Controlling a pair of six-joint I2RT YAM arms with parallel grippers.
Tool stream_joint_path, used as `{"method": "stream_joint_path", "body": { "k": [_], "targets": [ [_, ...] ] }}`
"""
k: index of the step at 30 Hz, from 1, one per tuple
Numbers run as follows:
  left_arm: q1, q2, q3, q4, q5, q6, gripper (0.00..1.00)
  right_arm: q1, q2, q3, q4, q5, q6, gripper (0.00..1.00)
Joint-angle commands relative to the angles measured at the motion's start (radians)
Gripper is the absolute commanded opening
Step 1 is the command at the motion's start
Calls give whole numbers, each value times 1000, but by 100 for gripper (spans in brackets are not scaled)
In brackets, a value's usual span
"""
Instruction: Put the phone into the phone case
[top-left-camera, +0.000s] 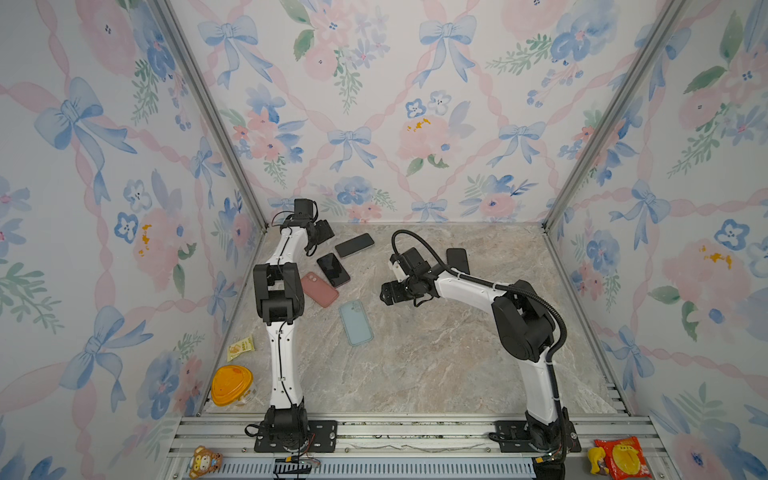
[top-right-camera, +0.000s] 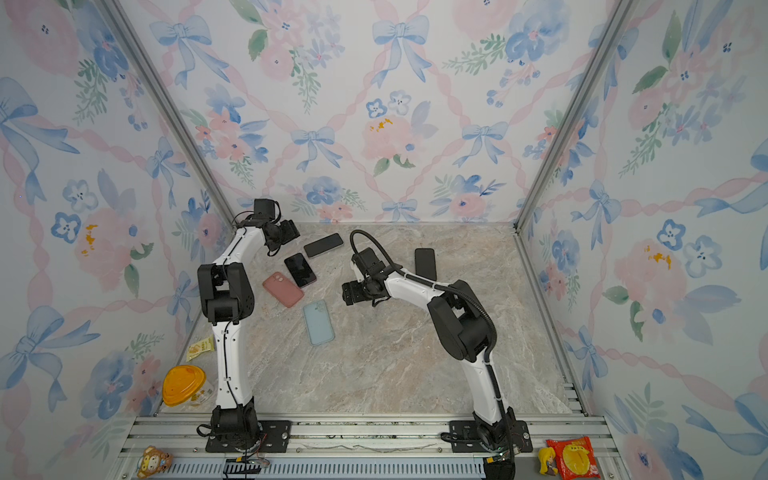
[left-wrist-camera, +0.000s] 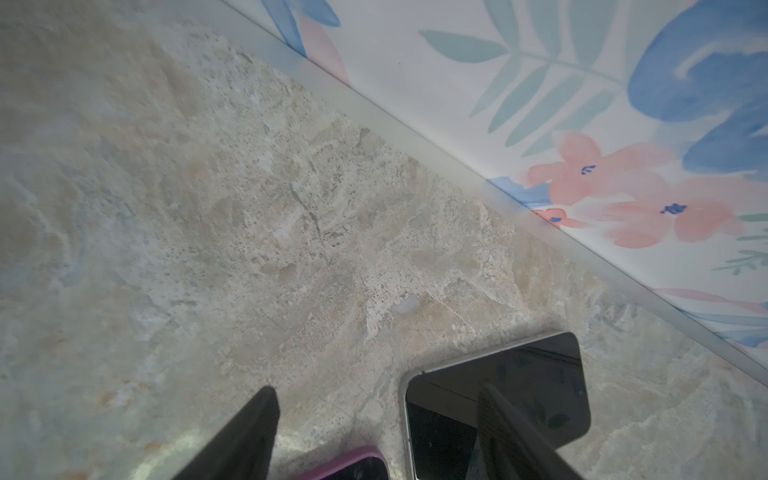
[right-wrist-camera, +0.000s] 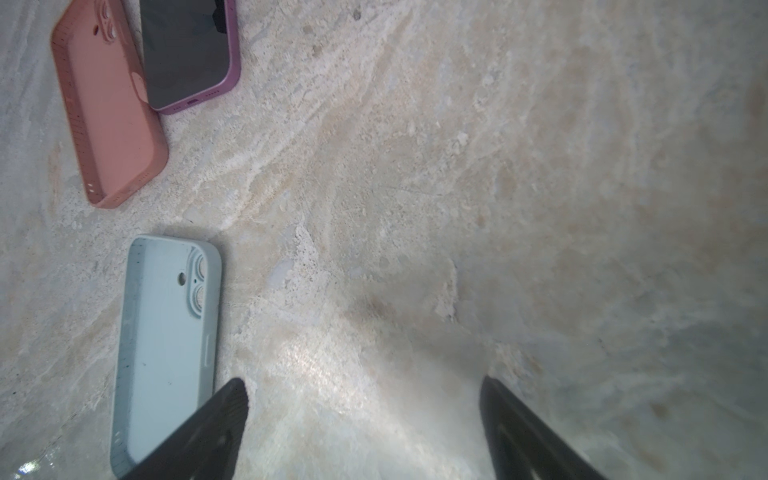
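Three phones and two cases lie on the marble-patterned tabletop (top-left-camera: 436, 353), and both my grippers are released, grasping nothing. Taking the back wall as twelve o'clock in both top views, my left gripper (top-left-camera: 322, 233) hangs at about eleven o'clock of the table's middle with its fingers spread. In the left wrist view one black finger (left-wrist-camera: 511, 432) crosses in front of the dark silver-edged slab phone (left-wrist-camera: 519, 374), and I cannot tell whether it touches the glass. At seven o'clock of that phone lies the dark phone in a purple case (top-left-camera: 333, 270). The salmon-pink silicone phone case (top-left-camera: 319, 289) lies against its eight o'clock side. At five o'clock of the pink one, a little apart, lies the pale blue silicone phone case (top-left-camera: 355, 322). My right gripper (top-left-camera: 385, 296) hovers at two o'clock of the blue case, wide open over bare marble. The plain black phone (top-left-camera: 458, 261) lies at one o'clock of the table's middle, partly hidden behind my right arm
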Motion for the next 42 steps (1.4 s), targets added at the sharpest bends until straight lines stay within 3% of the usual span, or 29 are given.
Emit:
{"method": "stream_joint_path", "body": {
  "k": [1, 7, 20, 42],
  "targets": [
    [1, 47, 16, -35, 36, 20, 70, -9, 18, 37, 4, -15, 15, 90],
    [-8, 43, -36, -46, 50, 24, 64, -5, 33, 53, 2, -25, 18, 89],
    [-28, -42, -194, -75, 79, 39, 63, 0, 8, 27, 8, -19, 23, 89],
    [-247, -312, -556, -74, 91, 8, 62, 40, -54, -47, 35, -23, 8, 89]
  ]
}}
